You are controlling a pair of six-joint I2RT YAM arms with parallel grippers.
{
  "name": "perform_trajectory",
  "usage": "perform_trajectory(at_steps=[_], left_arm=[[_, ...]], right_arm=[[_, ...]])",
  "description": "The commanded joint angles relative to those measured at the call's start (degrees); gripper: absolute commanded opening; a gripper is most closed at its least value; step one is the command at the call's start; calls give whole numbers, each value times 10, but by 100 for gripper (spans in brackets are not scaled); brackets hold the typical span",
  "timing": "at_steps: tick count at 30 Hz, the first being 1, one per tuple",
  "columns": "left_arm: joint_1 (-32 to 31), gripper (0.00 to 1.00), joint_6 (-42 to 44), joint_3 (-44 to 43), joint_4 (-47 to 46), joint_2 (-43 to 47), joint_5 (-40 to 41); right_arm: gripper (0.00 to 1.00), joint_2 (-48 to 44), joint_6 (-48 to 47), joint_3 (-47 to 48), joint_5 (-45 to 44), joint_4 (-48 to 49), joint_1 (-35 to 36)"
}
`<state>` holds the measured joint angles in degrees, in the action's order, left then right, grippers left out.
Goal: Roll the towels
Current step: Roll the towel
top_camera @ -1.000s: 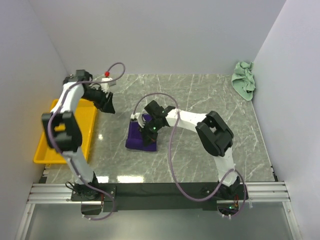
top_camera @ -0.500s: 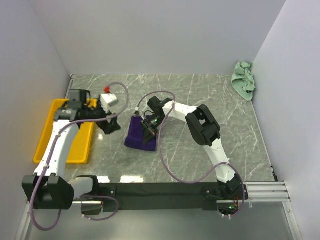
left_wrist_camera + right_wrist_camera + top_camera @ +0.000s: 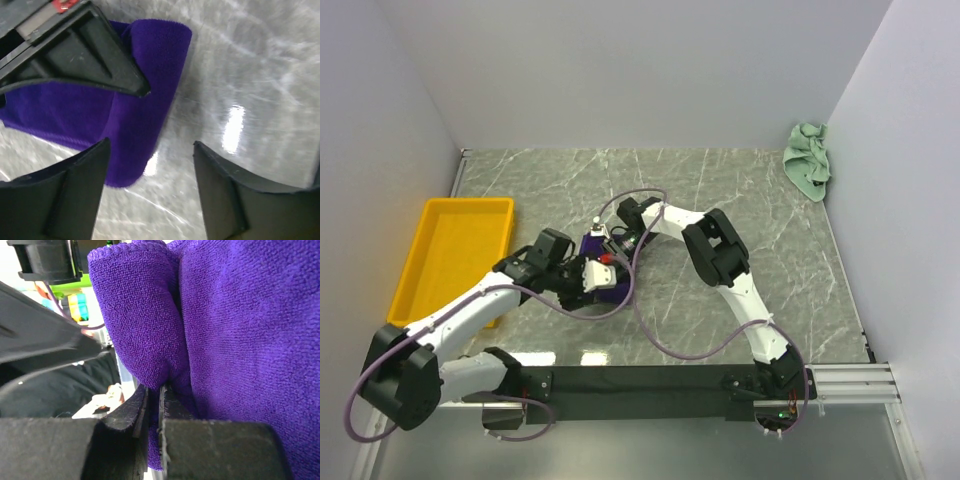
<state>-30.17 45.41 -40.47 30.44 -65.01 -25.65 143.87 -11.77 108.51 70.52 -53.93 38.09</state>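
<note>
On the marble table (image 3: 800, 260), right claw (image 3: 159, 390) pinches purple towel (image 3: 145, 85).

Both arms meet at the purple towel (image 3: 590, 244) in the middle of the table (image 3: 770, 230).
The left gripper (image 3: 594, 276) lies over the towel's near side, its arm reaching in low from the left; the right gripper (image 3: 618, 242) reaches in over the towel from the far right; a yellow tray (image 3: 470, 204) lies to the left, apart from the towel; a crumpled green towel (image 3: 807, 160) rests in the far right corner.
</note>
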Motion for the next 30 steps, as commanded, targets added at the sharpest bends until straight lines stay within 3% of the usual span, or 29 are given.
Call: perform_trajectory(at_steps=[1,8,10,11,13,14,17,18,22,27,30], left_arm=[[-30,69,39,23,-103,-26,51],[-39,66,36,59,-160,-81,74],[-43,59,39,65,-159,-89,70],[-44,53,39,65,-156,-96,68],[-46,33,37,60,-130,-101,63],[-45,18,39,57,-116,-107,58],[-46,7,45,42,-54,-121,58],[-45,1,42,39,-30,-126,61],[-42,1,50,21,33,-142,33],[-29,1,35,-28,88,-185,-16],[-16,1,31,-70,126,-229,-48]], right_arm=[[0,57,-38,-12,-137,-6,12],[0,60,-41,5,-145,-15,11],[0,61,-39,9,-148,-19,11],[0,60,-39,10,-148,-19,12],[2,53,-33,10,-156,-17,10],[5,48,-31,7,-159,-16,8],[22,16,-22,6,-159,-14,1],[33,-7,-12,7,-159,-10,-8],[53,-63,5,18,-174,-3,-33],[59,-138,-31,18,-242,-27,-65],[60,-217,-48,-43,-300,3,-86]])
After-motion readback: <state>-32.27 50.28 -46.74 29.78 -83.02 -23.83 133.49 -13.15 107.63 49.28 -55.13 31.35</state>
